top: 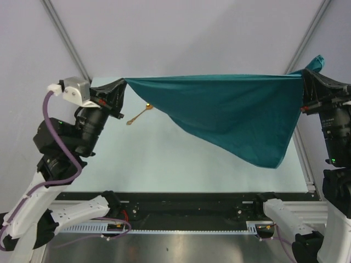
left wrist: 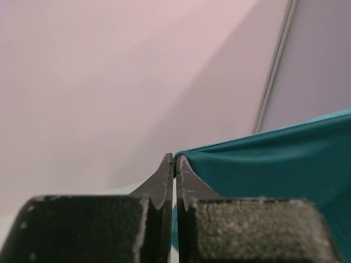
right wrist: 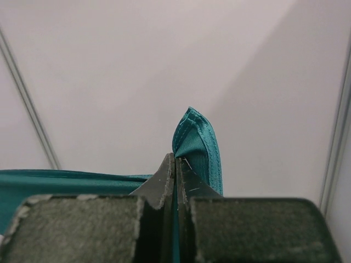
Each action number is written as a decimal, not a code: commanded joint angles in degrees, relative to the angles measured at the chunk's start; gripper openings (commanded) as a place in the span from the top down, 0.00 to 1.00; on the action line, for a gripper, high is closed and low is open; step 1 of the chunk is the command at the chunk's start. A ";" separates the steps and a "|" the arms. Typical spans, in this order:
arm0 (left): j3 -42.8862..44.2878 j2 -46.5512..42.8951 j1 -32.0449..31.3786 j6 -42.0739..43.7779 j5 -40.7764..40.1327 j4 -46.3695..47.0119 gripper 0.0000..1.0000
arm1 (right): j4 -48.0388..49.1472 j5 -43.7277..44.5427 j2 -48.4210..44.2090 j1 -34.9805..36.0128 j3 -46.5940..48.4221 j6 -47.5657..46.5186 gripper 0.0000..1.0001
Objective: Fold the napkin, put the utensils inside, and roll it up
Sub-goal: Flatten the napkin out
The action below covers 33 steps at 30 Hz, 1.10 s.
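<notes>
Nearest the camera you've got the two arm bases (top: 104, 211) along the near edge, then the pale surface (top: 164, 164) running back from there. A bit further in there's a gold utensil (top: 139, 115), small rounded head up at the cloth's lower left edge and a thin handle angling down toward the near left. Honestly can't tell if the head touches the fabric or just sits behind it. Above that, the teal napkin (top: 230, 109) is up in the air, pulled fairly taut along its top edge between both arms, with the rest sagging into a point low on the right. The left fingers (top: 117, 92) are pinched together on the left corner, and the left wrist view shows the tips closed right on the fabric's edge. The right fingers (top: 308, 85) are clamped on the right corner, with a little tuft of hemmed cloth poking up past the tips. Behind everything is a plain grey wall (top: 192, 33) and two slanted frame bars (top: 66, 38).
</notes>
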 commanded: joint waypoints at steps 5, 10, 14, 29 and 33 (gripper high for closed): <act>5.27 9.07 6.88 8.76 -5.26 -3.08 1.00 | 5.02 8.01 7.68 -1.59 -7.66 -2.29 1.00; 0.53 19.89 23.42 -2.67 12.58 0.59 1.00 | 13.72 11.53 18.64 -2.90 -16.12 -2.73 1.00; 3.32 36.48 31.42 -7.15 24.11 3.77 1.00 | 23.19 8.47 33.32 -5.45 -18.77 -2.82 1.00; 32.62 69.60 33.19 -8.56 24.73 -3.72 0.00 | 11.27 -5.18 76.88 -11.52 13.35 3.59 0.00; 23.57 61.41 33.19 -10.84 22.10 -5.28 0.00 | 9.61 -5.17 66.45 -11.96 2.35 5.27 0.00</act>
